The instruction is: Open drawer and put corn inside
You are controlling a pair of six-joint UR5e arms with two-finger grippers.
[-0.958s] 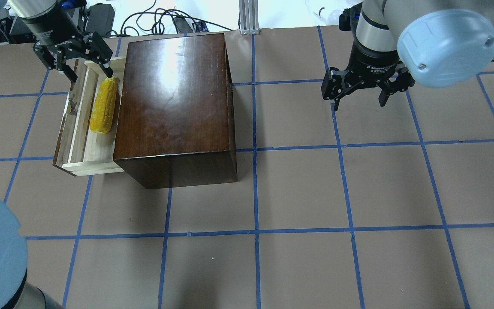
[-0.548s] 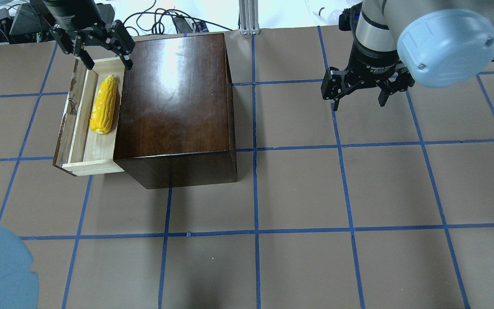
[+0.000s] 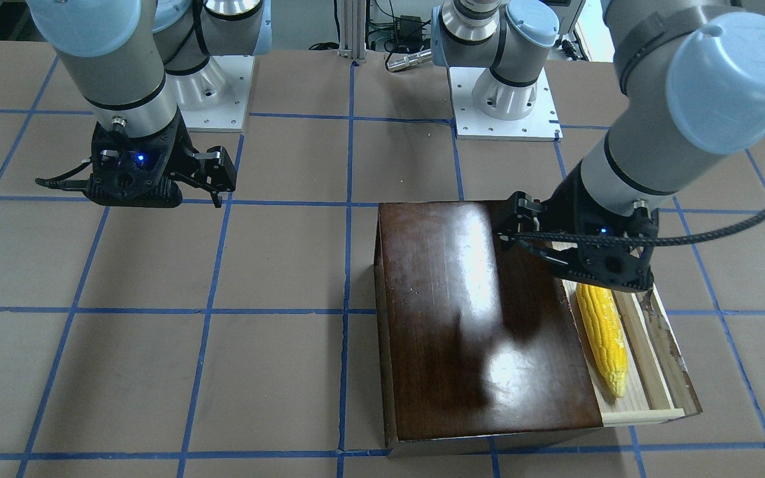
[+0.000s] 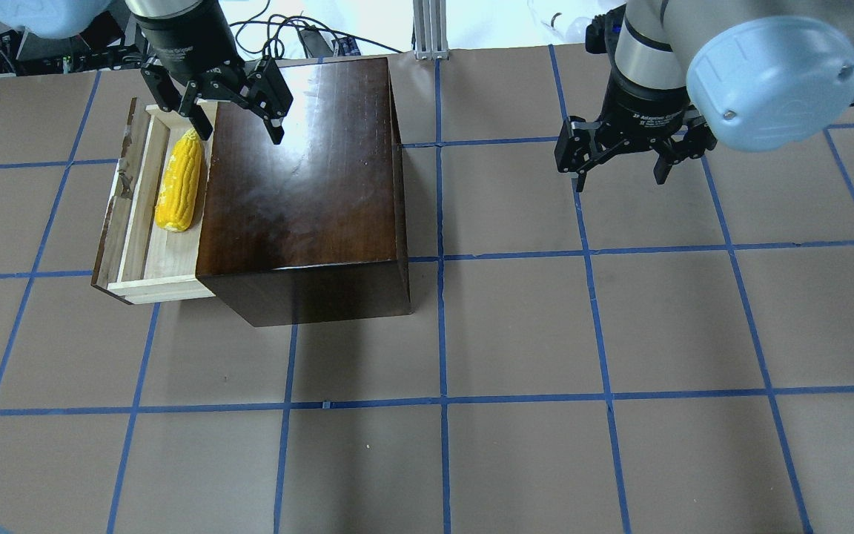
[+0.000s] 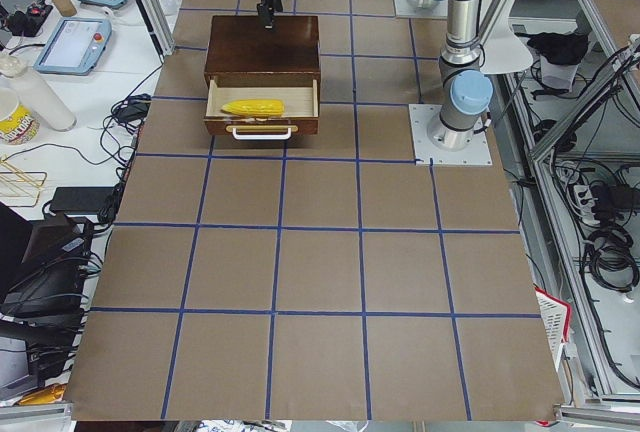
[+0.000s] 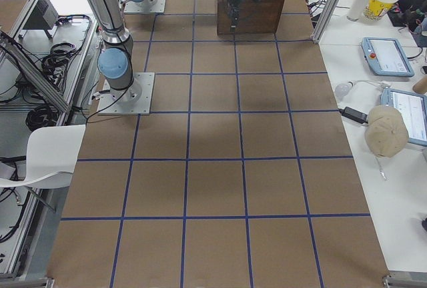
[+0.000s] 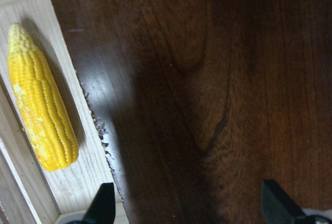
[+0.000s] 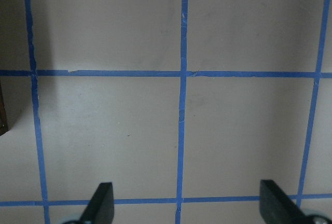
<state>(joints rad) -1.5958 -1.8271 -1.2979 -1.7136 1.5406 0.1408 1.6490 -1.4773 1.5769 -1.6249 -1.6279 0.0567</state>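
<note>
The drawer [image 4: 134,222] is pulled out of the left side of the glossy dark-brown box [image 4: 301,170]. The yellow corn [image 4: 179,182] lies in the drawer against the box, free of any gripper. It also shows in the front view [image 3: 603,335] and the left wrist view [image 7: 39,105]. My left gripper [image 4: 240,133] is open and empty, above the box's far-left top edge next to the corn's tip. In the left wrist view [image 7: 188,208] its fingers straddle the box top [image 7: 207,79]. My right gripper [image 4: 620,178] is open and empty, well to the right of the box above bare table.
The table is brown with a blue tape grid [image 4: 442,400]. The arm bases [image 3: 502,99] stand on the robot's side. Cables and an aluminium post [image 4: 427,30] lie beyond the far edge. A bench with tablets and a cup runs along the table's far edge.
My left gripper has moved right, from over the drawer's far end to over the box's far-left top, staying open. The corn, drawer and right arm have not moved.
</note>
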